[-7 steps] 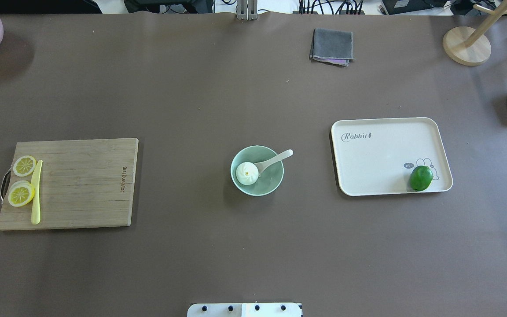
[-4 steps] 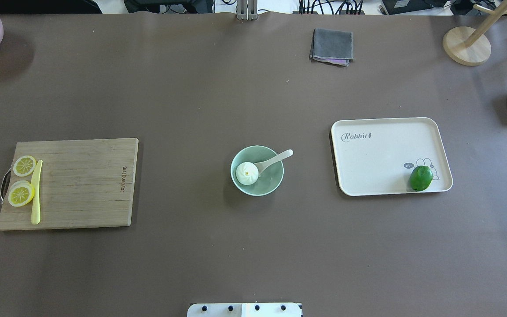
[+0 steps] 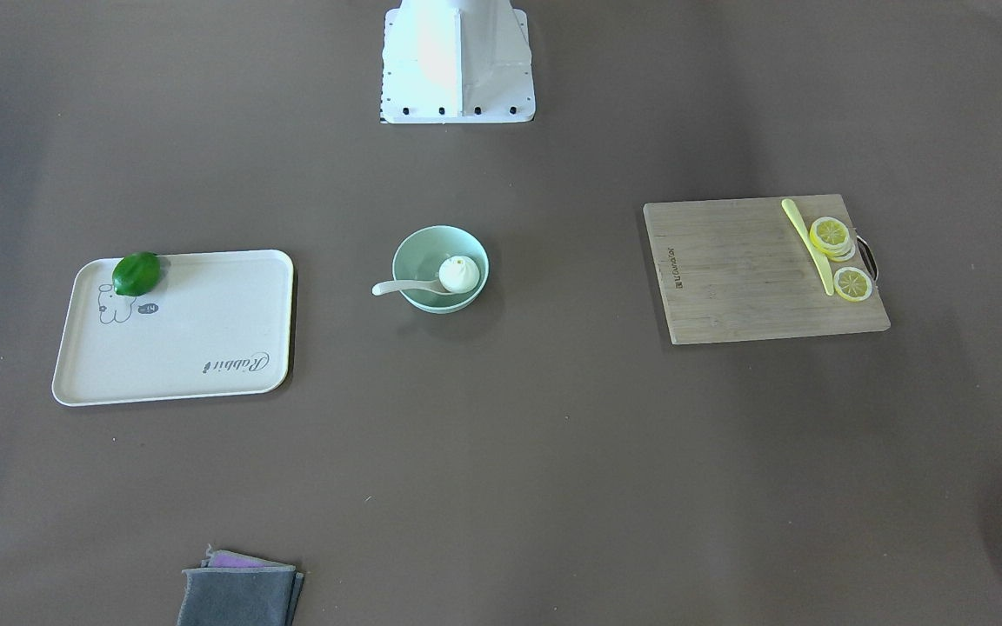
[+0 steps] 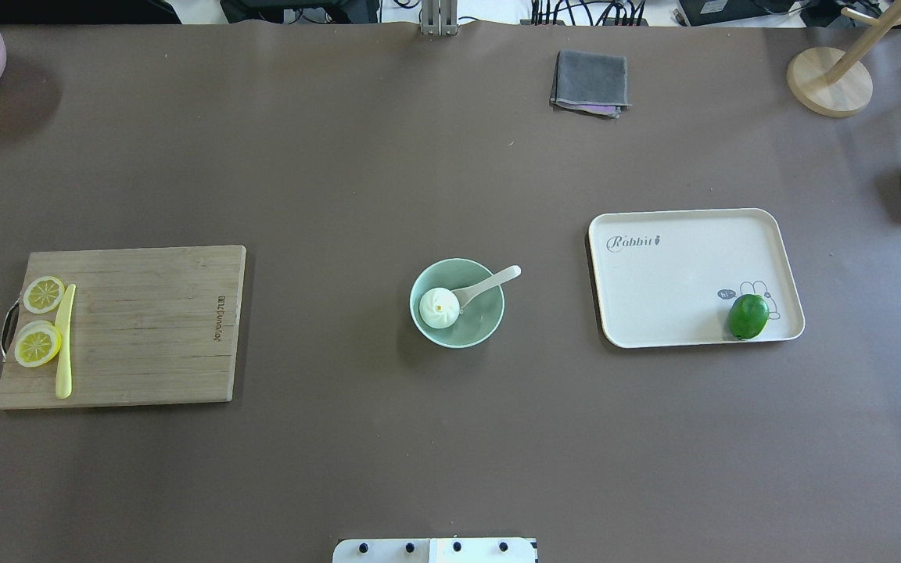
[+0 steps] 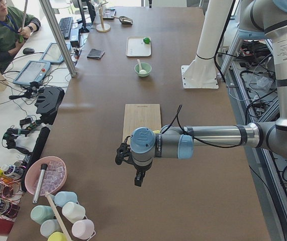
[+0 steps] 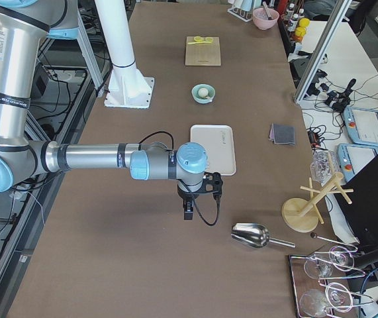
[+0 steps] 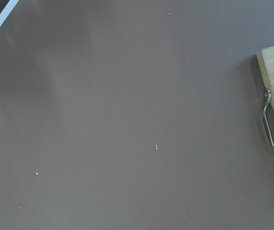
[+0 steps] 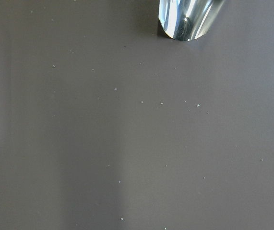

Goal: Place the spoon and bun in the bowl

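While both arms hang out wide of the action, let's run the table [image 4: 388,453] from big to small. The left arm [image 5: 213,135] stretches low across the near end in the left side view, and the left gripper [image 5: 138,179] points down just past the handle end of the cutting board [image 4: 145,328]. Whether its jaws are apart or together, I cannot tell from here. It's the same story for the right arm [image 6: 89,159]: the right gripper [image 6: 187,212] hovers between the tray [image 4: 677,274] and the metal scoop [image 8: 187,19], jaw state impossible to call.

Now the centre, in the overhead view. The bowl [image 4: 482,324] sits mid-table, board out at its 9 o'clock, tray at its 3 o'clock. The spoon [image 4: 489,283] lies inside, scoop down in the middle, its long axis running out to 2 o'clock with the handle tip over the rim. The bun [image 4: 439,307] is tucked against the wall at 9 o'clock, touching the scoop.

My read: both items are home, job done. If anything needed a nudge, the spoon handle points towards the right arm's side, and that gripper looks the nearer of the two.
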